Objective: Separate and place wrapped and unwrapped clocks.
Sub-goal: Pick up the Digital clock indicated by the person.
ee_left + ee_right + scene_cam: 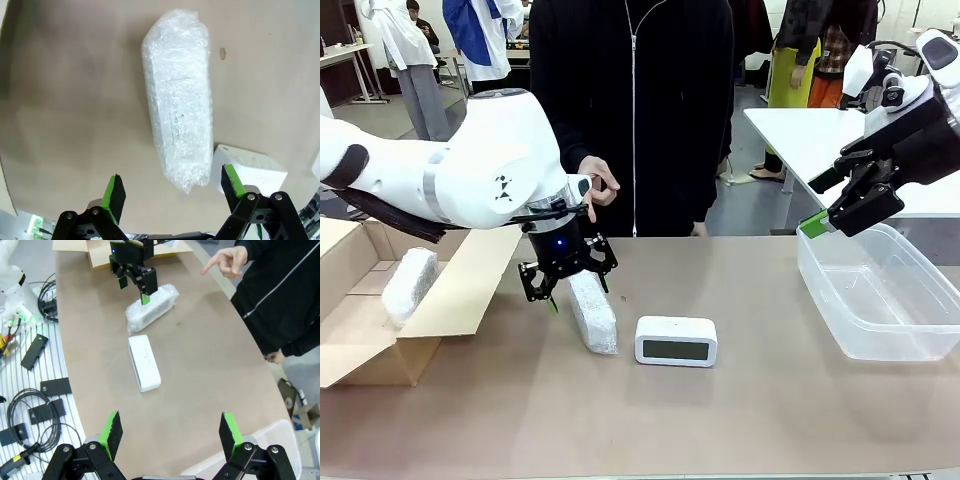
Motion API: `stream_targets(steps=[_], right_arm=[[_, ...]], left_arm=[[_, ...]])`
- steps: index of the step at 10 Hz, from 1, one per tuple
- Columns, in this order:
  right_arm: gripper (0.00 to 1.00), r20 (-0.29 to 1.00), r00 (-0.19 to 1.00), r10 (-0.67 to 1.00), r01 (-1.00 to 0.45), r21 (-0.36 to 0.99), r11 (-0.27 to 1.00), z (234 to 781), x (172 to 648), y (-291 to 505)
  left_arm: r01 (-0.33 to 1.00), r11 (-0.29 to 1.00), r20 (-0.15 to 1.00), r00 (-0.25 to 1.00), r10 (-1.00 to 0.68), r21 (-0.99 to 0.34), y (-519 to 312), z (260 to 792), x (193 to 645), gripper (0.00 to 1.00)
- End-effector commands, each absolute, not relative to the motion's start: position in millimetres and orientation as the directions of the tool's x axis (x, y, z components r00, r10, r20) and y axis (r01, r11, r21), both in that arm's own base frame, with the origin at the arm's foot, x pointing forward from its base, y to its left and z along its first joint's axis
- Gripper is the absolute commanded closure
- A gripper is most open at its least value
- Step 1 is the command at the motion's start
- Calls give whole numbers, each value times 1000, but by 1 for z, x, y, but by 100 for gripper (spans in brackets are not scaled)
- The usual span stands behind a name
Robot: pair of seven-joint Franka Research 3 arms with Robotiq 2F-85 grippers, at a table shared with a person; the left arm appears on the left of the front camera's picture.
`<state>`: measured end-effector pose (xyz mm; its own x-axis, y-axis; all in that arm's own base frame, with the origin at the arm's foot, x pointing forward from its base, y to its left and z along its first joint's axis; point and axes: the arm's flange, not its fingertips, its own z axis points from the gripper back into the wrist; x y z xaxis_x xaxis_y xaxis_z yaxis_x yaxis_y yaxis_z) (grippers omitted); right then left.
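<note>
Left gripper (567,288), fingers apart and pointing down, is poised over 1 wrapped clock (593,312) lying just left of the bare clock (676,341). Right gripper (170,422), fingers apart, hangs raised well right of it. A 2nd wrapped clock (409,285) leans in the cardboard box (440,310), far left.

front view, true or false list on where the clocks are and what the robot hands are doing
1. One wrapped bundle lies in the cardboard box. True.
2. The left hand is shut on the second bundle. False: it is open, over that bundle's end.
3. The bare white clock lies beside the second bundle. True.
4. The bare white clock sits in the plastic bin. False: it lies on the table.
5. The right hand is open. True.
</note>
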<state>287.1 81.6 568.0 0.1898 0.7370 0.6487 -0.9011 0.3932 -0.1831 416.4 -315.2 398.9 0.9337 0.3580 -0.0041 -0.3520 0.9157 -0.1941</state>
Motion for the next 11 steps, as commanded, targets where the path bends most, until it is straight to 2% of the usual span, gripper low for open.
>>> stream_targets(steps=[1, 3, 9, 11], right_arm=[[0, 664, 197, 721, -906, -157, 392, 567, 288, 83], [0, 664, 197, 721, -906, -157, 392, 567, 288, 83], [0, 664, 197, 721, -906, -157, 392, 567, 288, 83], [0, 664, 197, 721, -906, -157, 392, 567, 288, 83]], left_arm=[[-406, 900, 4, 911, 412, -156, -331, 395, 428, 0], [-369, 916, 23, 926, 377, -160, -336, 383, 434, 0], [-400, 906, 70, 909, 412, -136, -344, 354, 451, 0], [-409, 898, 116, 896, 429, -165, -347, 352, 454, 0]])
